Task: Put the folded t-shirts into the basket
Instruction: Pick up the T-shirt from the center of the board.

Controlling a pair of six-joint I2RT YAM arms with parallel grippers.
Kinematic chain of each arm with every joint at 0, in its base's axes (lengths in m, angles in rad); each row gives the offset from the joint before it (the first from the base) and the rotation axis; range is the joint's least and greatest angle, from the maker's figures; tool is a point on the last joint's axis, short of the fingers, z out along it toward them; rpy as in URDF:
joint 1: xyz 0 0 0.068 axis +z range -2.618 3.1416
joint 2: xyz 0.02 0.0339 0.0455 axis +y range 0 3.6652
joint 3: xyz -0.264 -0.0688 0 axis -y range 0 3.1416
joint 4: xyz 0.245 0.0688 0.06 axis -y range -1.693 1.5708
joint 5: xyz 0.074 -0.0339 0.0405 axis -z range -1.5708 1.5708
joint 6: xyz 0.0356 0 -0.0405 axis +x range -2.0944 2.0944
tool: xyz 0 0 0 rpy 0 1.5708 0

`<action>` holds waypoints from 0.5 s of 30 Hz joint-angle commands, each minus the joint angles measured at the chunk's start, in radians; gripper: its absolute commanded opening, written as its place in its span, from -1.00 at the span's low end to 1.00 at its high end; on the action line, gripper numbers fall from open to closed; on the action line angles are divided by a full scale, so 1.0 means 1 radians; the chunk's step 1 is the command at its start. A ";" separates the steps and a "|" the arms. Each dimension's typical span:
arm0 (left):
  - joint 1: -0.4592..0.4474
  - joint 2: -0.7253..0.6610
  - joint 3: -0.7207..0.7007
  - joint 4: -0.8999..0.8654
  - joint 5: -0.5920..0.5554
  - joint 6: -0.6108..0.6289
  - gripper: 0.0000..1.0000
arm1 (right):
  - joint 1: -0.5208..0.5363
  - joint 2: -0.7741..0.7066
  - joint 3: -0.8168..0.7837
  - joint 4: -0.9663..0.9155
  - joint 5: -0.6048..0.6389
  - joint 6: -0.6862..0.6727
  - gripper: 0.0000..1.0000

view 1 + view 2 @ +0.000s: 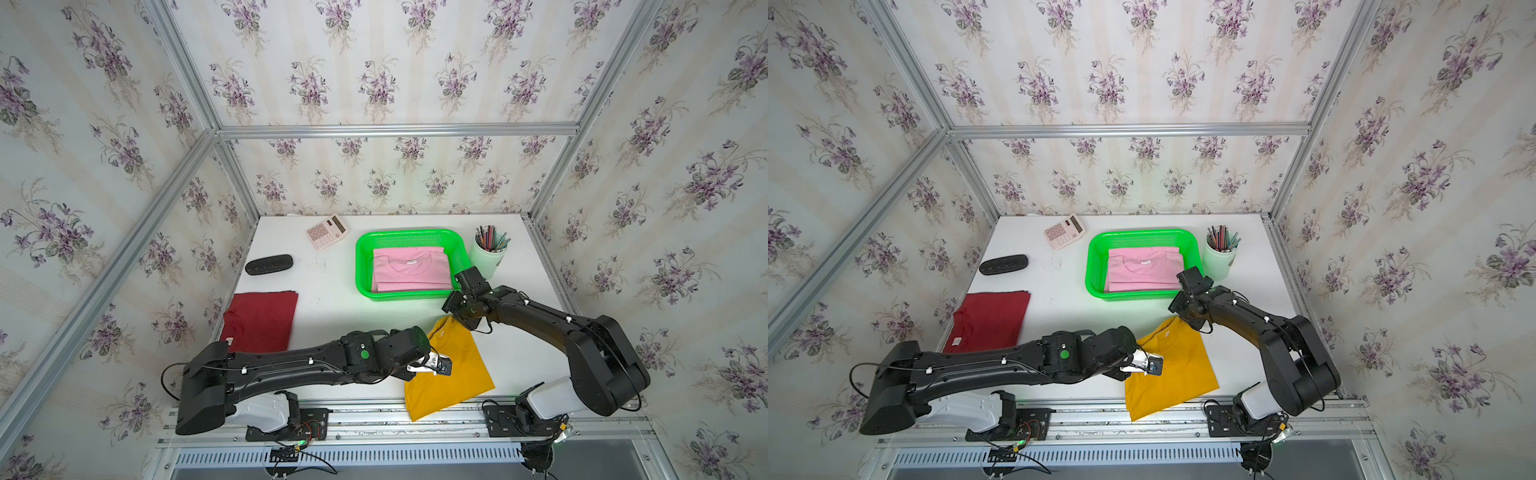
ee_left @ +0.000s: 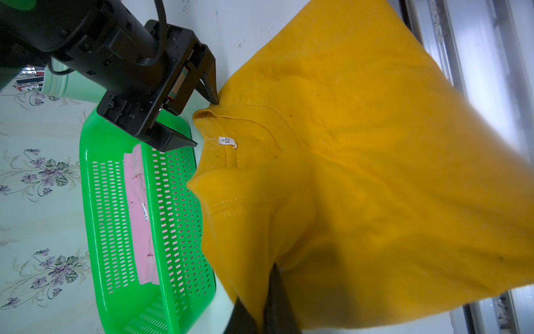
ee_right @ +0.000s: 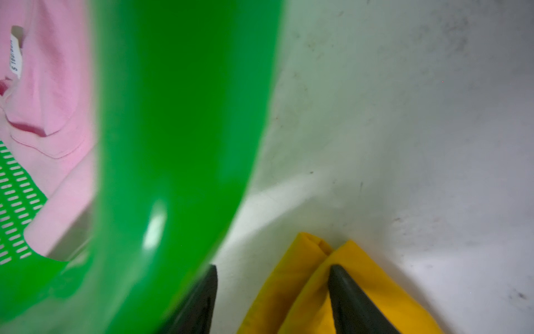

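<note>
Evidently for a two-handed flat carry, the left jaws are clamped on the yellow t-shirt [image 1: 461, 374] overhanging the counter's [image 1: 332, 316] front edge, the right jaws apart, not yet closed, astride its collar corner beside the basket [image 1: 399, 296], which holds the pink t-shirt [image 1: 409, 270].

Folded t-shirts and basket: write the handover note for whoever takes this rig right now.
Left end effector: shut on the mustard yellow t-shirt, pinching its cloth.
Right end effector: open, jaws astride that shirt's collar-end corner, not yet closed on it.
Things: the pink t-shirt lies folded inside the green basket. The yellow one is on the table in front of the basket, its near end overhanging the front edge. The dark red t-shirt lies on the table at the left, untouched.
Done: one of three shirts is in.
Left: carry the yellow one in, then the red.
</note>
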 commanded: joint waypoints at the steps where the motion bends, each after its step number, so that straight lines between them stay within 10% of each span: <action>1: -0.006 -0.010 0.008 0.044 -0.042 0.031 -1.00 | 0.002 -0.008 -0.005 -0.094 -0.072 0.017 0.14; 15: -0.039 -0.018 0.004 0.179 -0.076 0.298 -1.00 | 0.002 -0.170 -0.010 -0.266 -0.123 -0.016 0.68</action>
